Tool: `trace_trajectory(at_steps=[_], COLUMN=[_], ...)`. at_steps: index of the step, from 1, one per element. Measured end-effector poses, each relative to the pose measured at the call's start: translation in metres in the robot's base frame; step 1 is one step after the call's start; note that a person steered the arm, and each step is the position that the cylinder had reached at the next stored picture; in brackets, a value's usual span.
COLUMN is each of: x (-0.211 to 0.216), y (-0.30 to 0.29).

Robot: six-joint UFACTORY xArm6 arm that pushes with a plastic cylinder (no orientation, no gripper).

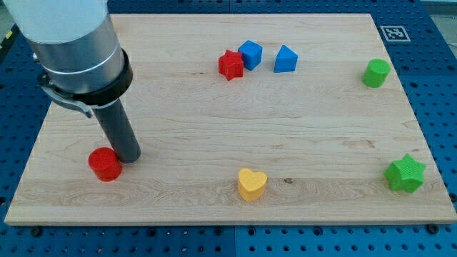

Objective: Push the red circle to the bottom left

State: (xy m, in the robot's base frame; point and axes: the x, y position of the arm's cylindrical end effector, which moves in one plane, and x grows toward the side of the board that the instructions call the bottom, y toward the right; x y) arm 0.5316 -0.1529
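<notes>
The red circle (104, 164) lies on the wooden board (214, 107) near the view's bottom left. My tip (128, 157) stands on the board right beside it, on its right side and slightly above, touching or nearly touching its edge. The dark rod rises from there to the grey arm body at the view's top left.
A red star (230, 65), a blue cube (250, 54) and a blue block (285, 59) sit at the top centre. A green cylinder (375, 73) is at the right top, a green star (405, 173) at the bottom right, a yellow heart (251, 183) at the bottom centre.
</notes>
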Motion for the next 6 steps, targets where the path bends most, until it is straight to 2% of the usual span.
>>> trace_trajectory(at_steps=[6], x=[0.036], y=[-0.051])
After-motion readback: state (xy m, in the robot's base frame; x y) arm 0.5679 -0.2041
